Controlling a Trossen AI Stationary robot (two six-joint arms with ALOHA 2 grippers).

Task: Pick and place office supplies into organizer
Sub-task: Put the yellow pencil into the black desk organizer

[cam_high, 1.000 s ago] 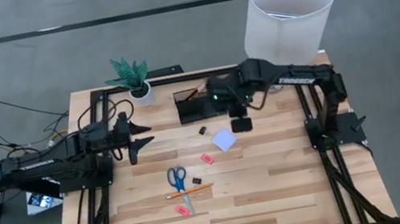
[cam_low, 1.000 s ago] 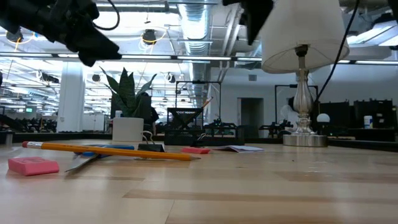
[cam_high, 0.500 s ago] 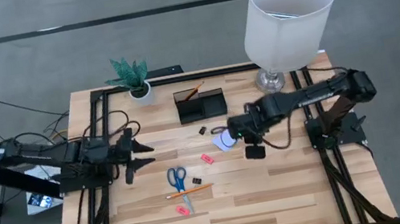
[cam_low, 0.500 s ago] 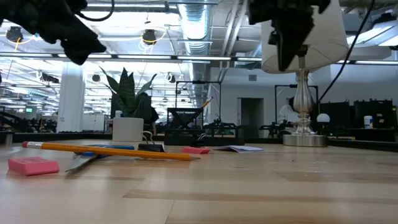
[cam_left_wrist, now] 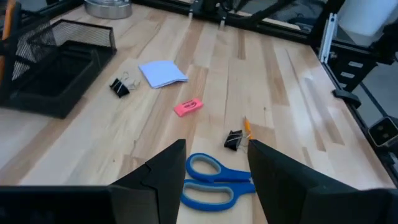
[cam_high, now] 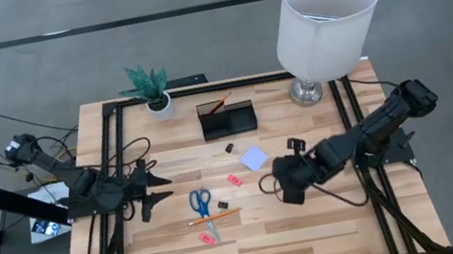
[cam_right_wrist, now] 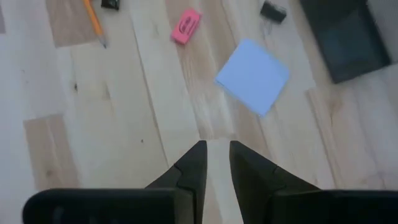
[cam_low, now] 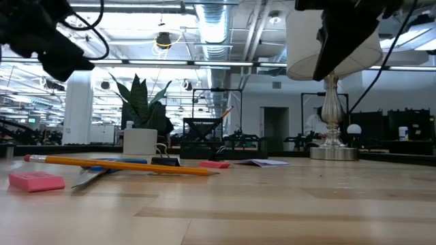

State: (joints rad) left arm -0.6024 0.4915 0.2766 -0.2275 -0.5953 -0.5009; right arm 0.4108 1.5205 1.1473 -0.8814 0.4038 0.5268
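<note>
Blue-handled scissors [cam_high: 200,202], an orange pencil [cam_high: 215,215], two pink erasers [cam_high: 234,180] [cam_high: 205,237], a lavender note pad [cam_high: 255,158] and black clips [cam_high: 230,148] lie flat on the wooden table. The black organizer [cam_high: 227,118] stands at the far middle, an orange pencil [cam_high: 217,104] leaning in its cup. My left gripper [cam_high: 162,182] hovers open just left of the scissors [cam_left_wrist: 214,180], holding nothing. My right gripper [cam_high: 282,193] hangs above bare wood near the note pad [cam_right_wrist: 253,75], pointing down. Its fingers [cam_right_wrist: 200,155] stand a narrow gap apart with nothing between them.
A white pot with a plant [cam_high: 149,89] stands at the far left and a lamp with a white shade [cam_high: 324,23] at the far right. Black frame rails run along the table's left and right sides. Bare wood lies along the near edge.
My right gripper has swung from above the organizer toward the near edge and down, past the note pad, tipping to point more steeply down. My left gripper has swung toward the near edge and sunk a little, and now faces the scissors. No object has moved.
</note>
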